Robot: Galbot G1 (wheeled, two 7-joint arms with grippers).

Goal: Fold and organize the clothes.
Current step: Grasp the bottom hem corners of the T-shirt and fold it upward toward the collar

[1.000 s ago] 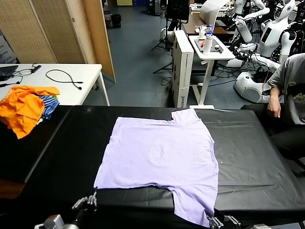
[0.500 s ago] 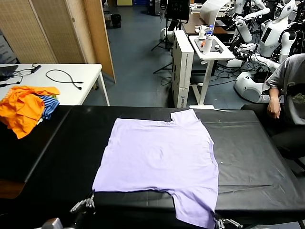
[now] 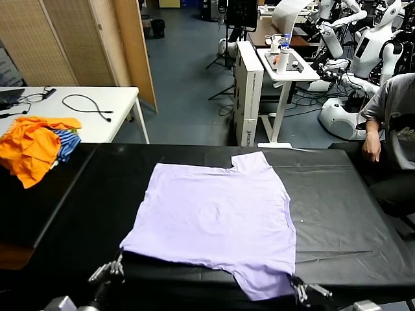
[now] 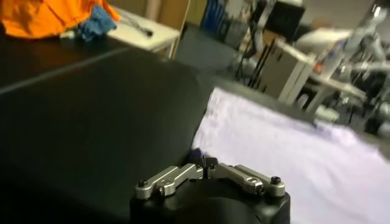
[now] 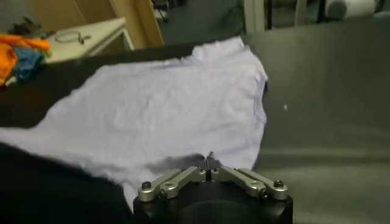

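Left gripper (image 3: 111, 269) pinches T-shirt (image 3: 217, 217) hem corner, right gripper (image 3: 299, 287) pinches near sleeve; lift both evenly, keeping cloth taut over tabletop (image 3: 337, 214)

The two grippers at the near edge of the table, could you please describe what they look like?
Each wrist view shows the same build: the left gripper and right gripper have a rounded black housing topped by silver metal finger links joined with dark screws. From the head camera they appear as small silvery linkages on dark arms. No cables, markings or coverings are visible on them.
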